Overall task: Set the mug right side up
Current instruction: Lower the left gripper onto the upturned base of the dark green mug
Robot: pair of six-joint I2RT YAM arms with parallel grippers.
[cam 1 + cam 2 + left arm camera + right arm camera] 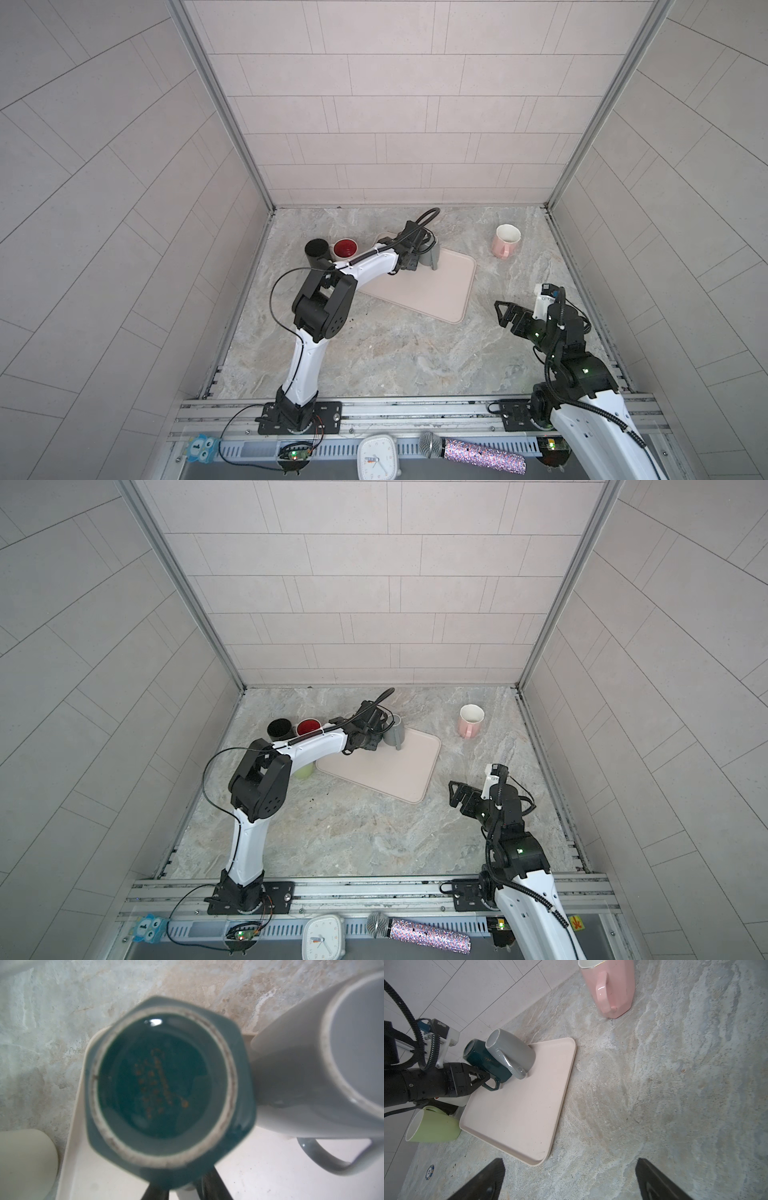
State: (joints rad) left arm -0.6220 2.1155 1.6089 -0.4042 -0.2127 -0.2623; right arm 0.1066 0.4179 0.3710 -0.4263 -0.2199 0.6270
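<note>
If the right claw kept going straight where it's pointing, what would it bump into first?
Probably the near corner of the pink tray, just ahead of the open right claw. Depth is unclear, so it might scrape the table first.

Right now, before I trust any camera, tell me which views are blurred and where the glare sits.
Left wrist view: out of focus, with the upturned base of the teal mug and the grey mug both soft, and one bright glint near the base's rim. Right wrist view: sharp, with small highlights on the handles of the grey one and the pink mug. Both top views: even, soft light, only faint shadows.
</note>
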